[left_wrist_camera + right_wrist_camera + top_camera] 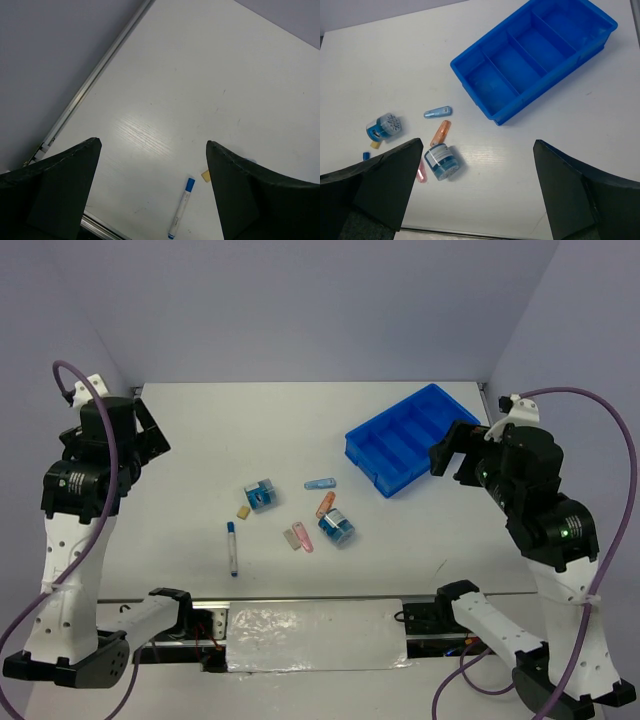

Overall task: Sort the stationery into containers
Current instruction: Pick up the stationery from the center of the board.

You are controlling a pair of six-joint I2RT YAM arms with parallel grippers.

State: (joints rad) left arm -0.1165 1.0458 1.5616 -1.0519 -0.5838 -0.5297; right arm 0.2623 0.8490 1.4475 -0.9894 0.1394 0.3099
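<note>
Left gripper (152, 150): jaws at full spread, gripping nothing, hanging over smooth white table (210, 75). Right gripper (479, 145): same, wide apart and empty.

A slim blue-white pen (181, 214) lies flat below my left fingers, with a small tan eraser (205, 174) near its capped end. A rigid bright blue plastic tray (550, 80), rectangular with four long compartments, sits far right.

Mid-table, well apart from the tray, are two clear blue boxes (385, 127) (441, 161) with round white faces. A blue piece (438, 112), orange piece (440, 133), pink piece (421, 172) and grey piece (292, 537) lie flat around them.
</note>
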